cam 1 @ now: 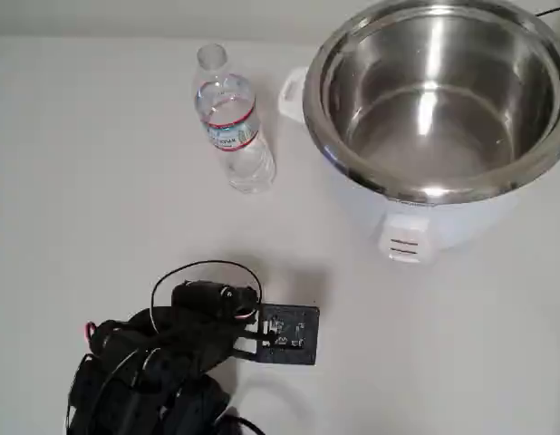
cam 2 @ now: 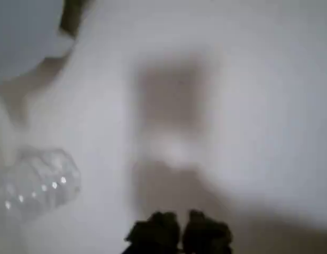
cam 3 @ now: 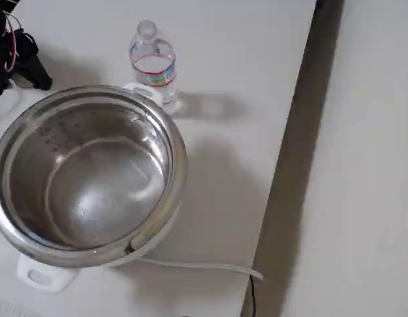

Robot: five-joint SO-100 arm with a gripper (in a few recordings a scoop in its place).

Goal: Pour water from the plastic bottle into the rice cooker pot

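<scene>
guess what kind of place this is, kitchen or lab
Probably a lab or test bench staged as a kitchen task: a bare white table holding just a rice cooker pot, a small plastic bottle and a black robot arm.

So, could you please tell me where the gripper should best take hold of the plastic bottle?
Probably around the labelled middle of the plastic bottle, coming in level from the arm's side. It stands upright and uncapped, apart from the rice cooker pot; the ribbed round body suits fingers closing across it, leaving the mouth free.
</scene>
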